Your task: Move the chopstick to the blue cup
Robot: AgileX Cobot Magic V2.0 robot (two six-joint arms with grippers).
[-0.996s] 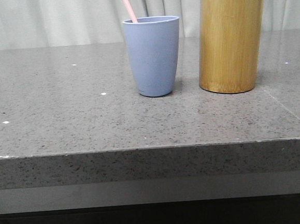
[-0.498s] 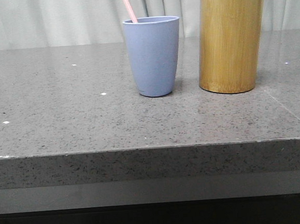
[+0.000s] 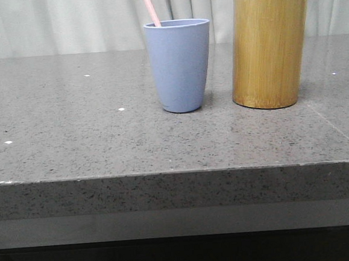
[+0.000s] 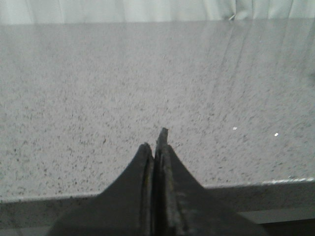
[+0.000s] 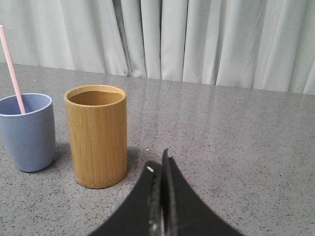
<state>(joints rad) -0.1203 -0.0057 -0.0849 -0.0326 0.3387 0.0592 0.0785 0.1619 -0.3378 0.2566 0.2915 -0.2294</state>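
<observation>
You have one chopstick (image 3: 149, 6) standing tilted inside the one blue cup (image 3: 180, 66), beside one bamboo holder (image 3: 269, 50) on the counter (image 3: 73, 144). No label is readable. Left end effector (image 4: 156, 147) and right end effector (image 5: 158, 169) are both pressed together, empty.

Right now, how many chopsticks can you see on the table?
1. The chopstick stands leaning in the blue cup, left of the bamboo holder. From the right wrist view the holder's interior looks empty, though its bottom is hidden.
</observation>
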